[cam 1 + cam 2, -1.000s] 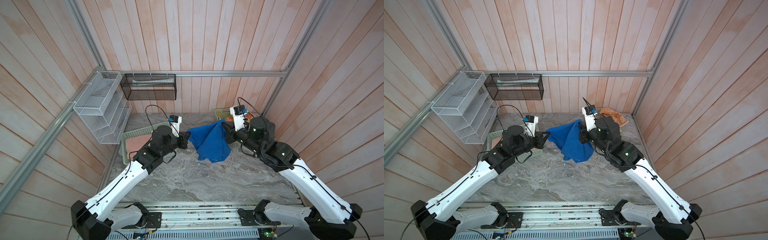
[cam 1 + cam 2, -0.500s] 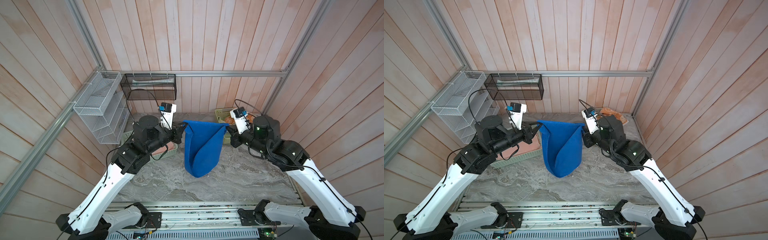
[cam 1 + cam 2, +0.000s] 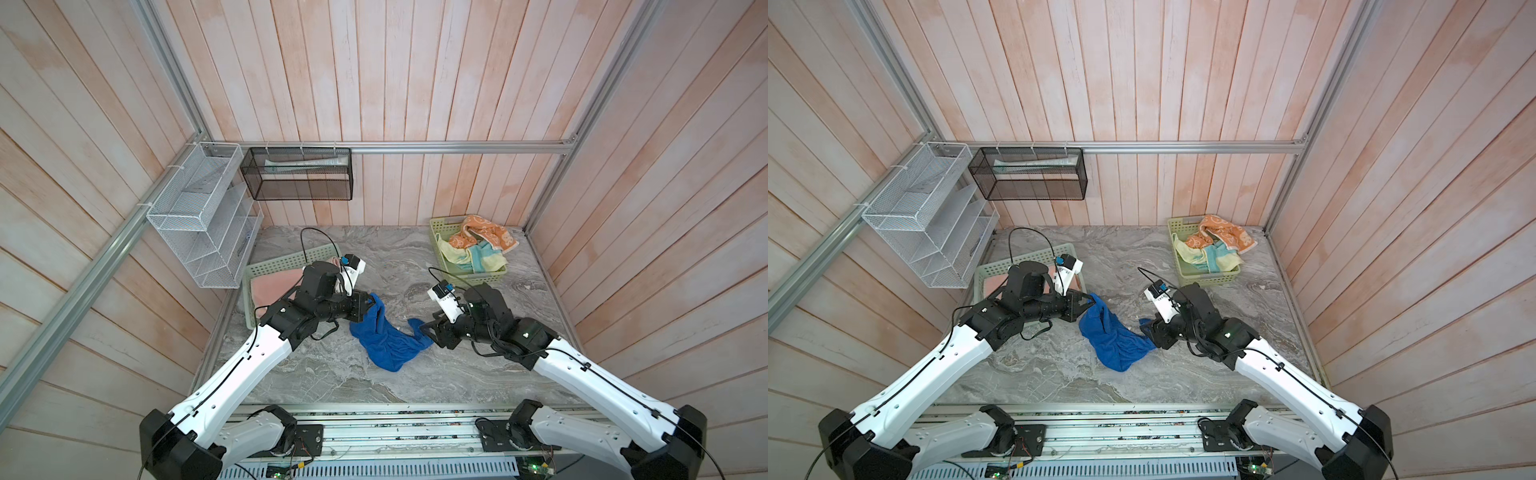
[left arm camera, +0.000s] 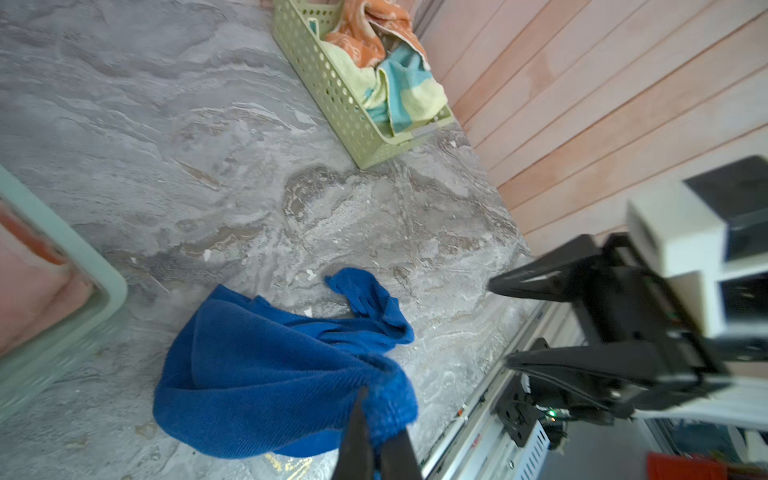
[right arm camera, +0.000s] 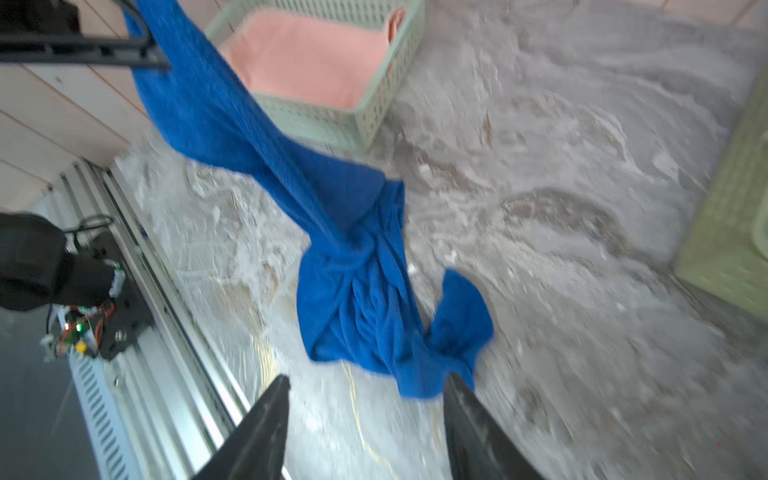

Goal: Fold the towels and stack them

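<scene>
Blue towel (image 3: 386, 340) is the one in play, most of it slumped in a crumpled heap in the middle of the worktop (image 3: 395, 257). One corner is hoisted clear of the marble by the left gripper (image 3: 369, 302), jaws clenched tight on it (the left wrist view shows cloth bunched right round the tips). Across from it the right gripper (image 5: 365, 382) sits low at the cloth's other end. Its jaws are spread wide and grasp nothing, and that end lies loose on the surface just in front of them. So the towel hangs from a single point, which is why it ropes into a twisted strand rather than spreading flat. My read: a clean fold wants two corners held apart, so the right side needs a corner before anything tidy can happen. Over on the left, the pink towel (image 3: 272, 286) lies flat and folded-looking inside the pale green basket (image 3: 249, 307), just behind the left arm. That is probably the bottom of the stack, and it puts the left arm close to where the blue one should end up. In the far right corner the orange towel (image 3: 492, 237) and the yellow towel (image 3: 457, 253) are bundled together in the yellow-green basket (image 3: 482, 277), with the orange one spilling over the rim. Neither is folded, so by my count three towels are left to do.
</scene>
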`<move>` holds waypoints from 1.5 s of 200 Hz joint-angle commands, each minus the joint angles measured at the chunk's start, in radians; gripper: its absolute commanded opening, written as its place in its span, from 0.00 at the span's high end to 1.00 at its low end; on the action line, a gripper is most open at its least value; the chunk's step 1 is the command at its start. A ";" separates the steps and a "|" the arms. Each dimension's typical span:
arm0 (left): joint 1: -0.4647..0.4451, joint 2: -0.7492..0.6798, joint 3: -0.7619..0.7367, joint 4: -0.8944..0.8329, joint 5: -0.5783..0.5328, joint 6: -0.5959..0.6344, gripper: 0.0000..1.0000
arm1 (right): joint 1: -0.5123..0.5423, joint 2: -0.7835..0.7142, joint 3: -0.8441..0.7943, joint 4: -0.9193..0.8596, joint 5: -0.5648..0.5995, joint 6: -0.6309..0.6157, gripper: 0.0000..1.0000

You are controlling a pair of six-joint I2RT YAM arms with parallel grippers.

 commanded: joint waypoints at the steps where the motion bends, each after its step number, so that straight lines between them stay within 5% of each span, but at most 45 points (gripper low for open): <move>1: 0.002 -0.006 0.034 0.018 0.118 0.021 1.00 | 0.051 0.021 -0.121 0.372 -0.027 -0.014 0.39; 55: -0.009 0.038 0.109 0.016 0.246 0.006 1.00 | 0.146 0.091 -0.299 0.658 0.067 -0.055 0.38; 114: -0.042 0.077 0.201 0.009 0.263 -0.003 1.00 | 0.146 0.186 -0.291 0.736 0.089 -0.136 0.39; 124: -0.042 0.084 0.220 -0.005 0.264 0.005 1.00 | 0.146 0.203 -0.266 0.715 0.092 -0.143 0.46; 141: -0.042 0.094 0.269 -0.049 0.244 0.026 1.00 | 0.146 0.191 -0.225 0.650 0.147 -0.143 0.81; 160: -0.041 0.096 0.330 -0.097 0.212 0.048 1.00 | 0.146 0.095 -0.195 0.572 0.218 -0.152 1.00; 225: -0.045 0.113 0.559 -0.182 0.127 0.088 1.00 | 0.146 -0.212 0.009 0.265 0.277 -0.167 1.00; 242: -0.047 0.113 0.537 -0.132 0.143 0.061 1.00 | 0.146 -0.216 0.045 0.189 0.246 -0.176 0.93; 263: -0.047 0.132 0.478 -0.090 0.163 0.027 1.00 | 0.145 -0.230 -0.009 0.159 0.232 -0.156 0.99; 300: -0.047 0.175 0.505 -0.172 0.071 0.027 1.00 | 0.146 -0.243 0.027 0.052 0.426 -0.028 1.00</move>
